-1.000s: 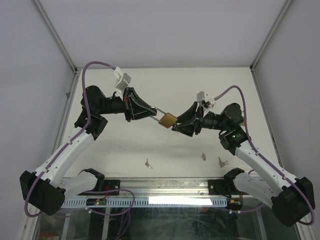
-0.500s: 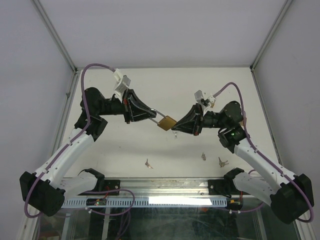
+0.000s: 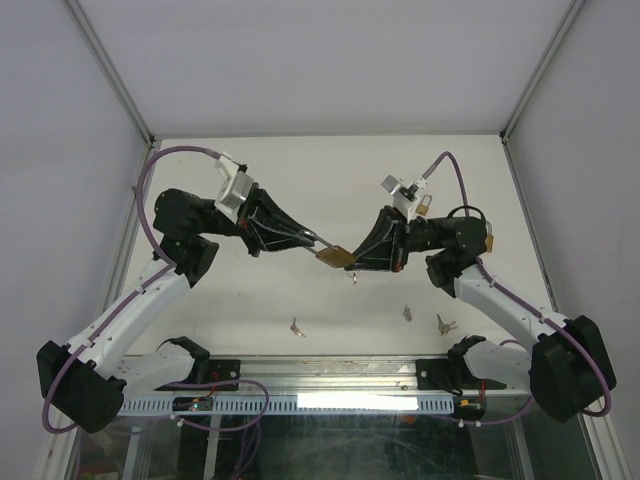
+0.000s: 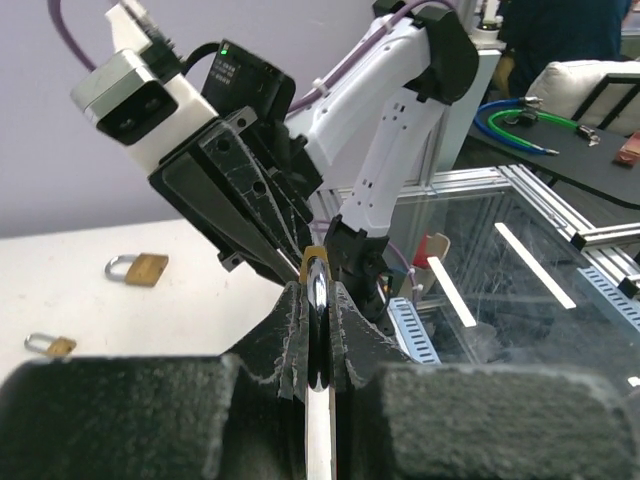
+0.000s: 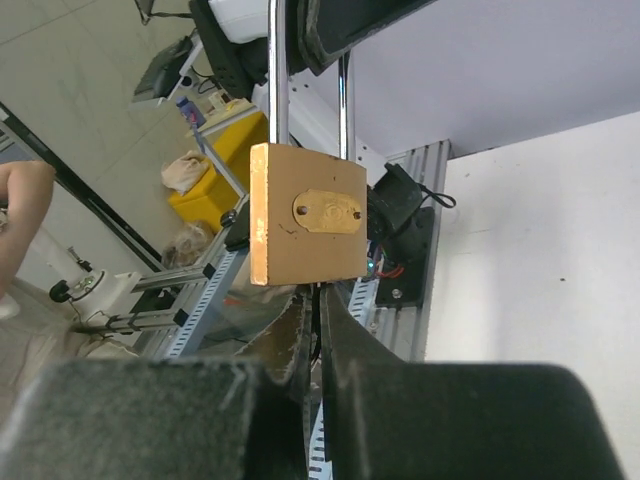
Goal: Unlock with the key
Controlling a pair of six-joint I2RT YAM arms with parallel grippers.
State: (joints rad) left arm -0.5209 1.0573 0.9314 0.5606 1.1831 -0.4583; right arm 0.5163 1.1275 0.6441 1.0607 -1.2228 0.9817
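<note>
Gripping the padlock (image 3: pixel 335 255) by its shackle (image 5: pixel 277 100) with the left gripper (image 3: pixel 318 240), you needed to hold it rigid while the clenched right gripper (image 3: pixel 352 262) twisted squarely beneath it.

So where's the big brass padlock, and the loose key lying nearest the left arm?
brass padlock (image 5: pixel 290 250), right wrist view, on its brass body.
loose key (image 3: pixel 296 327), top external view, on its middle.

The brass padlock (image 3: pixel 335 255) hangs tilted in the air above the counter (image 3: pixel 330 180). Both legs of its silver shackle (image 5: pixel 278 80) are seated in the body, and the left end effector (image 3: pixel 312 239) pinches the shackle. The right end effector (image 3: pixel 352 263) is closed at the padlock's bottom edge; a small key can be made out there. A small key (image 3: pixel 295 327) lies near the counter's front edge, with two more to its right.
</note>
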